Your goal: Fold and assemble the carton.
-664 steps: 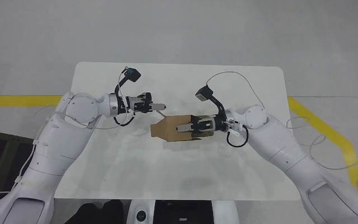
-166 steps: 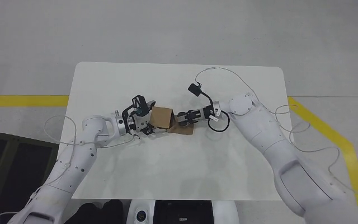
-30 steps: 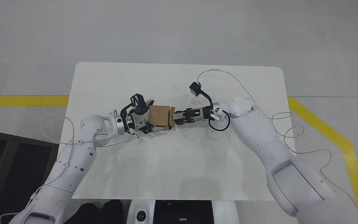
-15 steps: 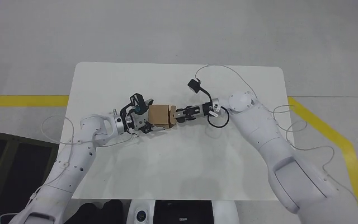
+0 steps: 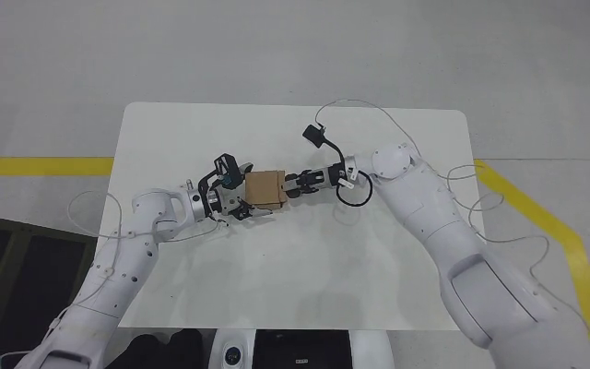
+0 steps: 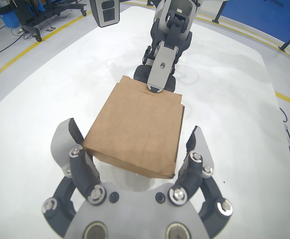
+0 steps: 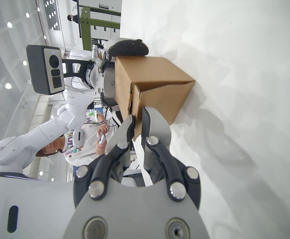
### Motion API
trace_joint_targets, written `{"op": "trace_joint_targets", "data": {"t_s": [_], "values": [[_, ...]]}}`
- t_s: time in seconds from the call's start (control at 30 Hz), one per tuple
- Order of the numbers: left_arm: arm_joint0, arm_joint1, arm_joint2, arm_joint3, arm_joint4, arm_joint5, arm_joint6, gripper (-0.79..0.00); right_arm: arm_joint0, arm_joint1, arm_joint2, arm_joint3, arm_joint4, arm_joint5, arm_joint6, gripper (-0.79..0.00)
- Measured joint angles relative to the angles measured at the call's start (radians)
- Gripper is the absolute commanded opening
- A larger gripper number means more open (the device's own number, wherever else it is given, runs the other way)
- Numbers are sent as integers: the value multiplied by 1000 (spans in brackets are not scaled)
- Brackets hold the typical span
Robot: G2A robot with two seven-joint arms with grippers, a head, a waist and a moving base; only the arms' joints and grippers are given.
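Carton (image 5: 264, 189) lies L-R on bench (image 5: 369, 277) betw. arms: left gripper (image 6: 133, 127) jaws wide, straddling left end; right gripper (image 7: 137, 122) jaws narrow, pinching right-end flap (image 7: 156, 101).

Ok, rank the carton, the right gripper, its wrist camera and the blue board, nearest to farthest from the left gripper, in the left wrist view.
1. carton: inside the left gripper.
2. right gripper: at the carton's far edge.
3. wrist camera: higher up, behind that gripper.
4. blue board: farthest, in the room behind.
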State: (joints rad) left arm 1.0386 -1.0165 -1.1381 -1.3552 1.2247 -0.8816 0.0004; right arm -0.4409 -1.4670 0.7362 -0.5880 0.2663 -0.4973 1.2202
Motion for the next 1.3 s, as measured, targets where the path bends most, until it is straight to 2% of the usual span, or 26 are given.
{"op": "trace_joint_targets", "data": {"t_s": [0.37, 0.43, 0.63, 0.93, 1.1, 1.13, 1.17, 1.2, 1.23, 1.3], "values": [[3, 0, -2, -4, -2, -3, -3, 0, 2, -30, -10, 25, 50, -36, 20, -736], [3, 1, -3, -4, 0, -3, -3, 0, 2, -33, -7, 33, 61, -46, 23, -683], [2, 1, -6, 1, -1, -3, -2, 0, 5, -30, 7, 53, 74, -67, 37, -640], [-15, -1, -11, 3, -25, 2, -7, 0, -18, 18, 50, -7, 35, -84, 19, -570], [-34, 3, -38, 14, -167, -70, -77, 0, -63, 66, 87, -91, -15, -135, -32, -542], [-38, 6, -46, 13, -197, -86, -101, 0, -73, 76, 95, -106, -23, -146, -43, -520], [-42, 9, -57, 11, -237, -102, -132, 0, -85, 88, 107, -126, -36, -162, -59, -449], [-45, 12, -65, 9, -266, -107, -155, 0, -95, 98, 116, -140, -45, -175, -73, -154], [-48, 14, -74, 6, -294, -106, -176, 0, -104, 107, 126, -153, -55, -190, -87, 0], [-55, 18, -93, -6, -343, -83, -219, 0, -125, 129, 153, -181, -85, -229, -127, 0]]}}
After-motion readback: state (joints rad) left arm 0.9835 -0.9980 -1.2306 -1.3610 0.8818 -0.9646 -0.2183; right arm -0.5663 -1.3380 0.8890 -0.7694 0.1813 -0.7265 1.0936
